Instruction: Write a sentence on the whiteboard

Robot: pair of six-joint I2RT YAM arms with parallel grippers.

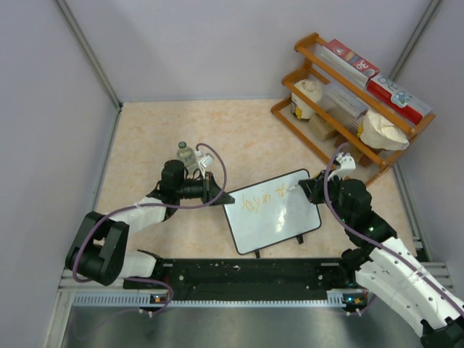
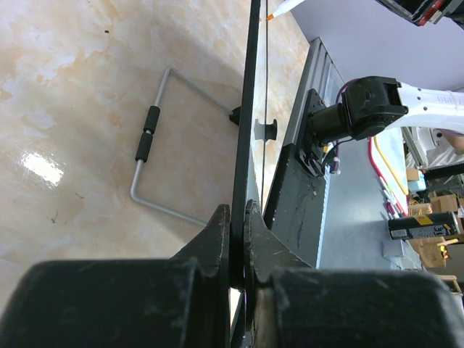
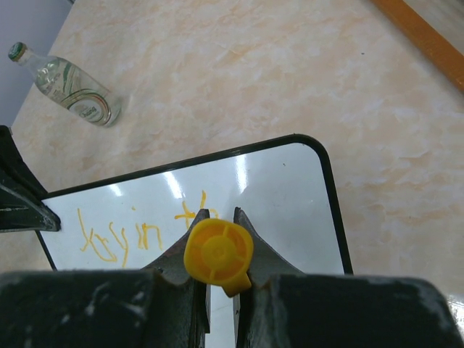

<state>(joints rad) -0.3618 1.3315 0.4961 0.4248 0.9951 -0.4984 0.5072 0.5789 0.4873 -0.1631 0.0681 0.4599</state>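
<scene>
1. Starting on the left: the left fingers (image 1: 220,196) are pinched tight on the left edge of the whiteboard (image 1: 283,221). The left wrist view shows one finger on each face.
2. Just behind that wrist there's a small clear bottle (image 1: 186,153) with a green cap on the table (image 1: 145,138), not touching the board.
3. The whiteboard sits mid-table between the two arms, fairly near the front. It's turned a bit so its right side is farther back, and its two black feet are on the near edge. A grey wire stand (image 2: 148,138) sticks out from its back onto the table.
4. The sentence (image 1: 262,201) is one line of orange scribble along the far half of the board. It starts by the left edge and runs past the middle. I honestly can't read it.
5. A marker (image 1: 293,189) with a white barrel has its tip right at the right-hand end of the writing. I can't tell if it's actually touching.
6. The right fingers (image 1: 306,187) are closed around that marker. In the right wrist view its yellow butt end pokes out between them.
7. In the far right corner there's a wooden rack (image 1: 310,42) loaded with boxes and bags.
</scene>
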